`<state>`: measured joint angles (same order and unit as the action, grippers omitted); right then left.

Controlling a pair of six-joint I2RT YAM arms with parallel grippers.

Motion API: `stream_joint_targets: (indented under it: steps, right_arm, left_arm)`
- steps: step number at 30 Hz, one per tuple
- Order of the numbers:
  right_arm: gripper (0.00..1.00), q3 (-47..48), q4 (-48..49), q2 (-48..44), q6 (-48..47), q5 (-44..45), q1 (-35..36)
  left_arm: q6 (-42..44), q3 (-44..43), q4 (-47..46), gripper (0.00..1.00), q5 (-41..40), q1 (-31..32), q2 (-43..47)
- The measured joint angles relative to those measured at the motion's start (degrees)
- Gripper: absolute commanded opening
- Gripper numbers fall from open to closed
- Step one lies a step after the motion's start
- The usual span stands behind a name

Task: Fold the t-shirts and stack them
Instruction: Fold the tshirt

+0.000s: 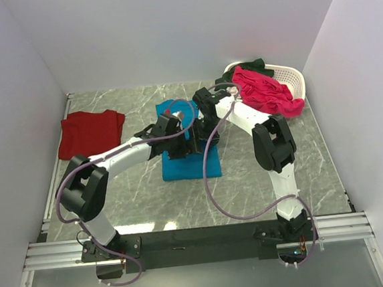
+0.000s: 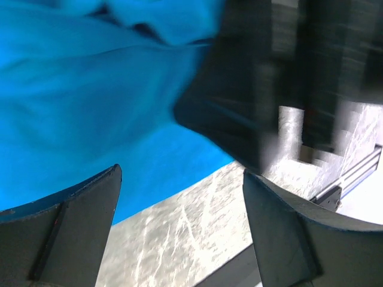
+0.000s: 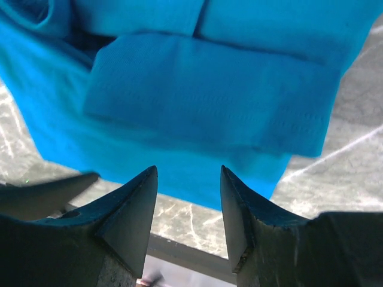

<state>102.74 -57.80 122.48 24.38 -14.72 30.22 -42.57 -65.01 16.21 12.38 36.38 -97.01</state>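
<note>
Jaws apart, empty: left gripper [image 2: 182,173], right gripper [image 3: 188,170]. Teal shirt [image 3: 209,89] lies just beyond both tips, flap folded over; likely unheld so the fold rests flat.

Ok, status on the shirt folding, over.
Left gripper open, right gripper open, both empty. Blue shirt part-folded, mid-table, under them. Red shirt left, pink shirt in basket. Nothing in the way.

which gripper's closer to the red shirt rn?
Left. Both hang over the teal shirt, apart from the red shirt; the left gripper is on the side facing it, the right gripper on the far side.
</note>
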Motion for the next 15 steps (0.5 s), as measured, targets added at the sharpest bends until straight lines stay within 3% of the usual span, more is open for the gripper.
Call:
stream_joint_targets:
  steps: [15]
  right_arm:
    - [0.53, 7.32, 1.64, 9.4, 1.2, 4.37, -1.7]
  left_arm:
    - [4.02, 6.58, -13.27, 0.87, -0.26, 7.87, -6.05]
